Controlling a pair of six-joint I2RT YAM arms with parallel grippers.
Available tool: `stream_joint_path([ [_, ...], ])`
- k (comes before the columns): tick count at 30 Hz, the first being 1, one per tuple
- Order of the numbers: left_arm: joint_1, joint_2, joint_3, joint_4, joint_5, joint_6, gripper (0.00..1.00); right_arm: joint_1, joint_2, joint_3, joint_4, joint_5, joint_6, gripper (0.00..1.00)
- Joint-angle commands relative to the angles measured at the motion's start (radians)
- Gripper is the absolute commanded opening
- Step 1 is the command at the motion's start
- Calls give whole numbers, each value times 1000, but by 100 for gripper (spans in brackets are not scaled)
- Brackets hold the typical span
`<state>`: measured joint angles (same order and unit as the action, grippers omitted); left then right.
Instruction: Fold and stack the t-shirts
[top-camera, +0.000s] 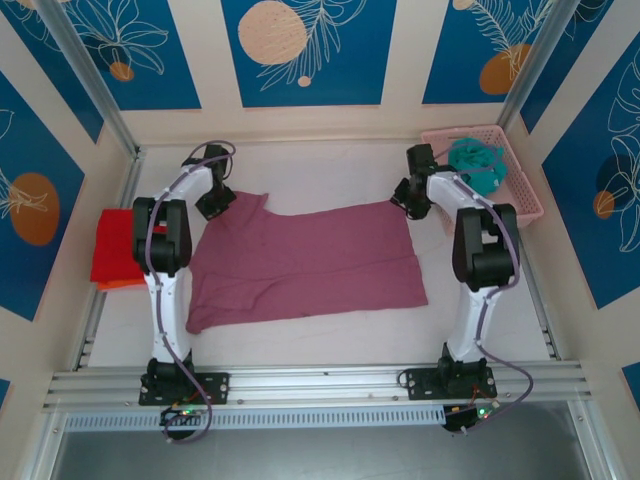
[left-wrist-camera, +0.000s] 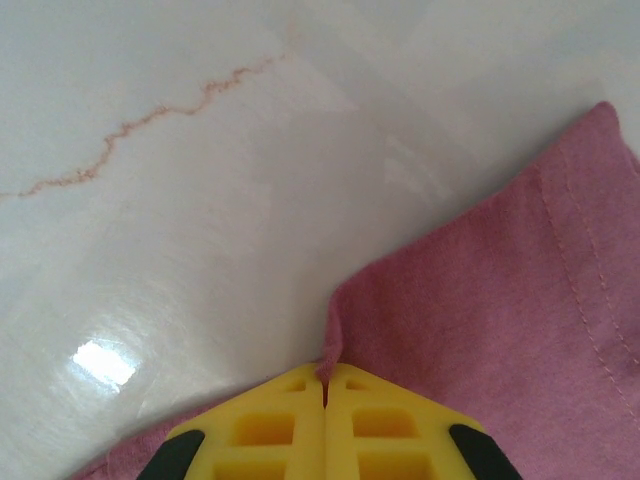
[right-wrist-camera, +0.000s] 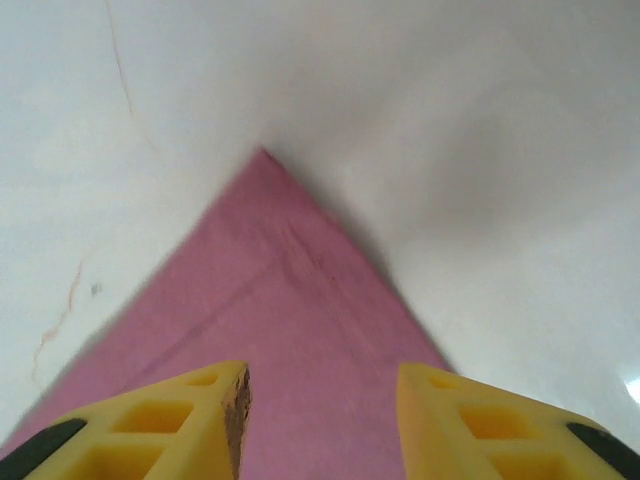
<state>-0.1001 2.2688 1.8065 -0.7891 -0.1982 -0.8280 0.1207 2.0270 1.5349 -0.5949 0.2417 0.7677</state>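
Observation:
The mauve-pink t-shirt (top-camera: 305, 260) lies spread across the middle of the table. My left gripper (top-camera: 215, 203) sits at its far left corner, and its yellow jaws (left-wrist-camera: 325, 385) are shut on a pinched fold of the pink cloth (left-wrist-camera: 480, 310). My right gripper (top-camera: 412, 198) hovers over the far right corner of the same shirt (right-wrist-camera: 290, 310); its yellow fingers (right-wrist-camera: 205, 410) stand apart with the cloth below the gap. A red t-shirt (top-camera: 118, 247) lies folded at the left edge. A teal t-shirt (top-camera: 477, 163) is bunched in the basket.
A pink plastic lattice basket (top-camera: 520, 185) stands at the far right corner behind the right arm. Metal rails run along both sides and the near edge. The white tabletop (left-wrist-camera: 200, 200) has a thin reddish crack line.

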Motion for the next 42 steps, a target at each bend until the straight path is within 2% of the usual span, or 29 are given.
stream_joint_path([
  [1, 7, 18, -45, -41, 59, 20, 0, 28, 85, 130, -112, 79, 2, 41],
  [7, 7, 14, -56, -36, 65, 24, 0, 55, 226, 308, -203, 117, 26, 39],
  [19, 7, 9, -60, -31, 76, 40, 0, 63, 379, 447, -296, 140, 15, 38],
  [24, 7, 3, -68, -28, 74, 47, 0, 62, 404, 476, -338, 126, 5, 21],
  [26, 6, 4, -68, -28, 75, 49, 0, 63, 404, 476, -343, 115, 4, 11],
  [29, 7, 3, -70, -26, 78, 49, 0, 64, 399, 480, -351, 107, 4, 0],
  [39, 7, -34, -72, -16, 86, 50, 0, 63, 241, 404, -277, 102, 5, 0],
  [42, 7, -45, -68, -12, 90, 51, 0, 60, 223, 407, -281, 108, 11, 30],
])
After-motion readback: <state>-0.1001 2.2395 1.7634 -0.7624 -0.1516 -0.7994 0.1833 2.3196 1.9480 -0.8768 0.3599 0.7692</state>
